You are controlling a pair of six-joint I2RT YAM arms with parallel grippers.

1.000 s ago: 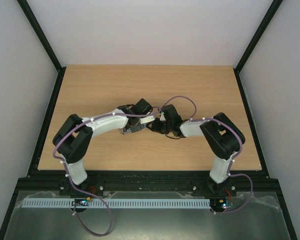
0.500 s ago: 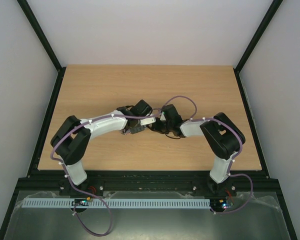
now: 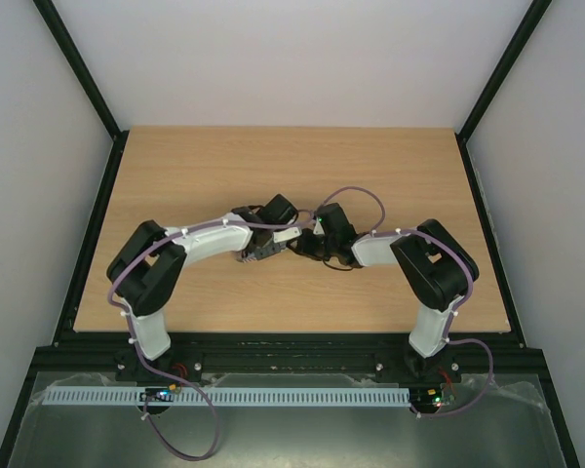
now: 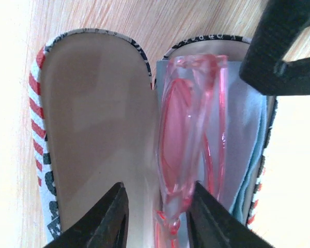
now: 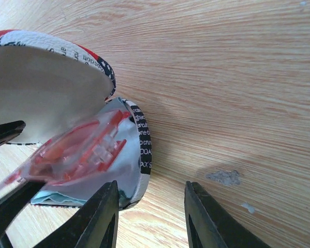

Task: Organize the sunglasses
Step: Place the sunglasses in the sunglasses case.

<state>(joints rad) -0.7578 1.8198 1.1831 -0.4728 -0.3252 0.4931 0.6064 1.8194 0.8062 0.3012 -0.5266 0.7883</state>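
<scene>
The left gripper (image 4: 157,188), jaws parted, is straddling the near end of the slim red-orange, clear-lensed sunglasses (image 4: 188,129). They are lying folded on a light blue cloth (image 4: 245,155) in the 3 o'clock half of the open, oblong flag-patterned case (image 4: 93,129). Likely light, slippery and fragile, they are probably best held gently across the folded frame. At 1 o'clock, the right gripper (image 5: 151,185) is standing open astride the case rim.

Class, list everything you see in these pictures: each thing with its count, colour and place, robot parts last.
sunglasses: one, red-orange, in one half of the open case, on the cloth
case: one, flag-patterned outside, tan inside, open on the table
cloth: one, light blue, in the case under the sunglasses
table: one, light wood, under everything
left gripper: one, black, open at one end of the sunglasses
right gripper: one, black, open at the case's other end
</scene>
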